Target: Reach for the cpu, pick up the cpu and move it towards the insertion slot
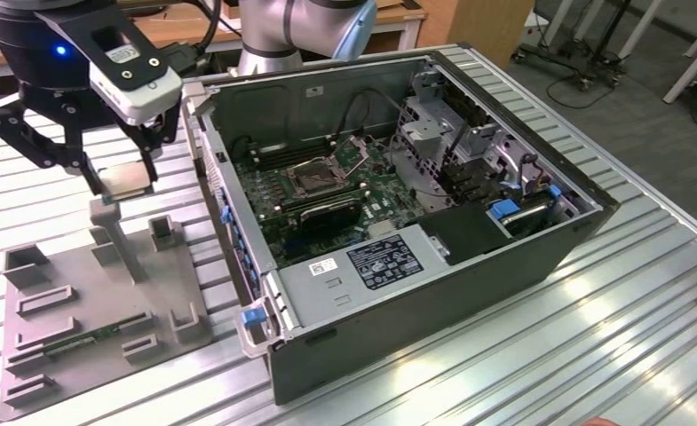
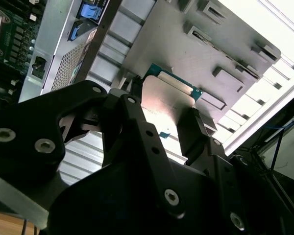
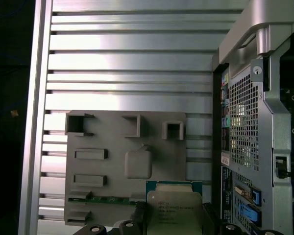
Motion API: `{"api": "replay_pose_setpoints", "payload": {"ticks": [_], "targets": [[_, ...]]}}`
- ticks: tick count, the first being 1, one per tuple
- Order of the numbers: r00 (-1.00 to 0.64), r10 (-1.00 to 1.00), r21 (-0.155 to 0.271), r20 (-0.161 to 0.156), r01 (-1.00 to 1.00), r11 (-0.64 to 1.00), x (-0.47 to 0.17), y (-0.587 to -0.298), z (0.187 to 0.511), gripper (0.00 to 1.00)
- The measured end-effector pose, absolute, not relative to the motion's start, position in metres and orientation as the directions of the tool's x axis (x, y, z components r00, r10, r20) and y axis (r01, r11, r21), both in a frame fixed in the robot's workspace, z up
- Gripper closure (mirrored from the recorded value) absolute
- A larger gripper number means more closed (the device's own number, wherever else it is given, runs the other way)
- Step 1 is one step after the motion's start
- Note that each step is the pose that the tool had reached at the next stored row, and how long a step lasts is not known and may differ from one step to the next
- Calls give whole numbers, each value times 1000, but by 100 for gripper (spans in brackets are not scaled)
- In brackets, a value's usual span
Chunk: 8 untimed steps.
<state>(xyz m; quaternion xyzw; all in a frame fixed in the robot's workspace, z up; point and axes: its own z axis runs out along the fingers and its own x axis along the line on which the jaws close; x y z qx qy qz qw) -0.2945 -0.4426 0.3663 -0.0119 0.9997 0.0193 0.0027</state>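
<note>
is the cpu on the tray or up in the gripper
Up in the gripper: the cpu is clamped between its fingers, held above the grey tray.

So the tray sat on the bench at the exterior view's left, with the open computer case just beside it on the right. The cpu hung in the gripper above the tray's far end. The insertion slot lay inside the case, well apart from the cpu.
</note>
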Motion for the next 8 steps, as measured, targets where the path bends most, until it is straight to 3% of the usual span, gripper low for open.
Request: {"api": "replay_pose_setpoints", "payload": {"ticks": [8], "targets": [[-1000, -24, 39, -6, -24, 999, -293, -443, 366, 47]]}}
